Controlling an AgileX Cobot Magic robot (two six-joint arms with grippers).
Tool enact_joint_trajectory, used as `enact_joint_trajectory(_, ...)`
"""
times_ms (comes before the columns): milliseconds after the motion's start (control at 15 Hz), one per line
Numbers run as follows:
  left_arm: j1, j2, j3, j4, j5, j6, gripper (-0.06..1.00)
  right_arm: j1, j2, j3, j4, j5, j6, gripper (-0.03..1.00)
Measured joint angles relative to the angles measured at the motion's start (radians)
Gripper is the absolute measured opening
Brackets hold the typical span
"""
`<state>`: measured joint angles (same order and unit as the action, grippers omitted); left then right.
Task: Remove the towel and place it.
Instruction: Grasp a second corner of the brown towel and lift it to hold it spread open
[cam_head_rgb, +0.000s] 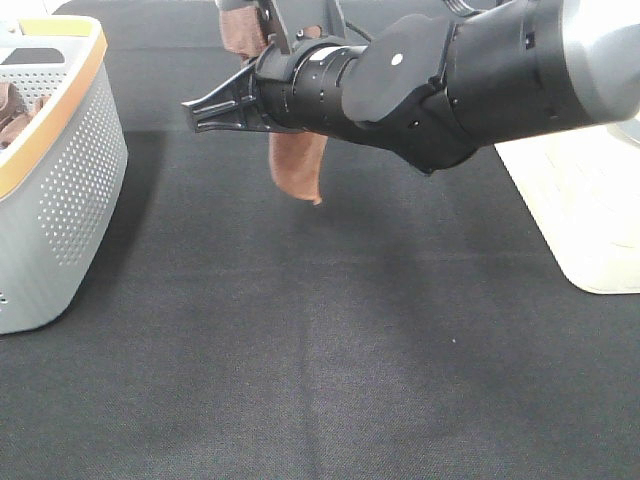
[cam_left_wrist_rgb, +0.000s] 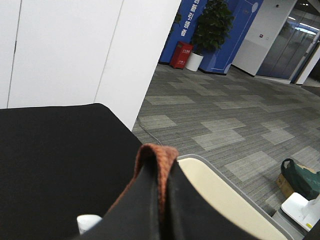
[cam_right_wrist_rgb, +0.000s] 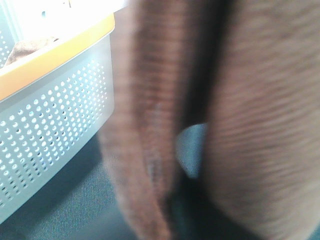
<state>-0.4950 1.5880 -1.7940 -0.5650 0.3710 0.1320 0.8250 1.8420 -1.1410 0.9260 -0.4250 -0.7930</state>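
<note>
The towel (cam_head_rgb: 297, 165) is a reddish-brown cloth hanging in the air over the black table, its lower end free above the cloth surface. My left gripper (cam_left_wrist_rgb: 162, 172) is shut on a fold of the towel (cam_left_wrist_rgb: 159, 152) and holds it high; in the exterior view it is mostly hidden at the top behind the right arm. My right gripper (cam_head_rgb: 205, 112) reaches across the middle, pointing left toward the basket, in front of the hanging towel. The right wrist view is filled by the blurred towel (cam_right_wrist_rgb: 250, 110); the right fingers do not show there.
A grey perforated basket with an orange rim (cam_head_rgb: 60, 190) stands at the left, with another bunched brown cloth (cam_head_rgb: 12, 115) inside; it also shows in the right wrist view (cam_right_wrist_rgb: 55, 125). A white tray (cam_head_rgb: 590, 200) lies at the right table edge.
</note>
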Motion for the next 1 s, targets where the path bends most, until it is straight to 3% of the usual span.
enact_joint_trajectory(200, 0.000, 0.000, 0.000, 0.007, 0.000, 0.036, 0.00, 0.000, 0.000, 0.000, 0.000, 0.013, 0.000, 0.00)
enact_joint_trajectory(333, 0.000, 0.000, 0.000, 0.060, 0.014, 0.077, 0.00, 0.000, 0.000, 0.000, 0.000, 0.087, -0.003, 0.00)
enact_joint_trajectory(600, 0.000, 0.000, 0.000, 0.325, 0.075, 0.071, 0.00, 0.000, -0.031, 0.000, 0.003, 0.323, -0.021, 0.00)
enact_joint_trajectory(733, 0.000, 0.000, 0.000, 0.462, 0.100, 0.012, 0.00, 0.000, -0.044, 0.000, 0.004, 0.425, -0.017, 0.00)
enact_joint_trajectory(800, 0.000, 0.000, 0.000, 0.462, 0.100, 0.012, 0.00, 0.000, -0.044, 0.000, 0.004, 0.425, -0.017, 0.00)
enact_joint_trajectory(867, 0.000, 0.000, 0.000, 0.575, 0.135, -0.045, 0.00, 0.000, -0.056, 0.000, 0.004, 0.483, -0.004, 0.00)
enact_joint_trajectory(1000, 0.000, 0.009, 0.000, 0.673, 0.177, -0.085, 0.00, 0.000, -0.083, 0.000, -0.004, 0.557, -0.001, 0.00)
